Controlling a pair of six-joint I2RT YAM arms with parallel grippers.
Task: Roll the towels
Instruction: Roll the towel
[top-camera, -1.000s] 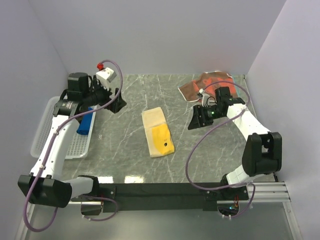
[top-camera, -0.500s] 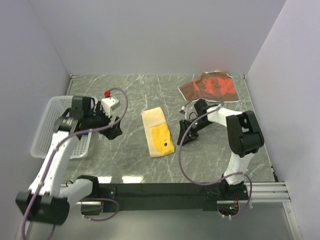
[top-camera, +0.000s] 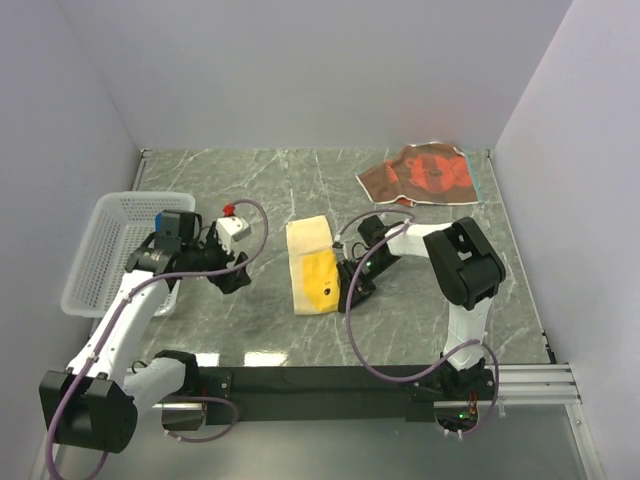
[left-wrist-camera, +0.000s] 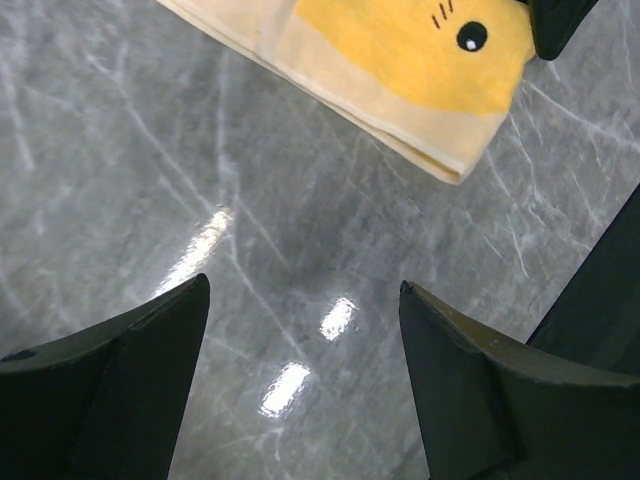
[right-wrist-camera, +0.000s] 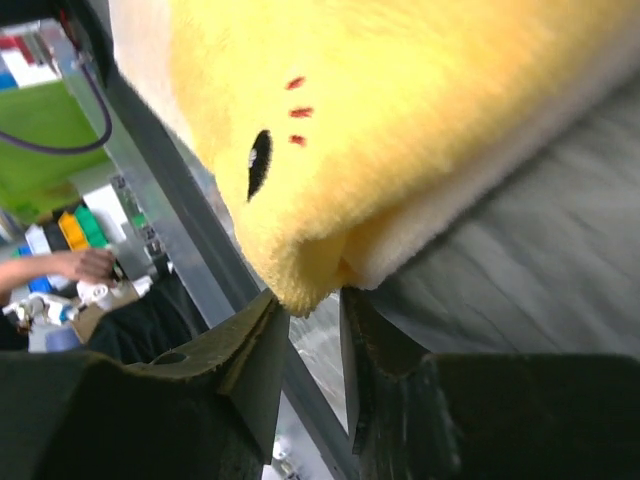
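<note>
Two towels are visible on the counter (top-camera: 300, 190): one yellow towel (top-camera: 313, 266) and one brown-and-orange patterned towel (top-camera: 420, 172). One white mesh basket (top-camera: 108, 240) is present, plus two robot arms.

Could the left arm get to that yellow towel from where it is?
Probably yes. The left gripper is open, with only bare table between it and the yellow towel; the right gripper sits at the towel's other side.

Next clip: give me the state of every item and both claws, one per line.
Yellow towel: folded flat, not rolled.
Patterned towel: spread loosely, far right corner, untouched.
Basket: upright at the left edge.
Left claw: open, over bare table.
Right claw: nearly closed at the yellow towel's near corner.
</note>
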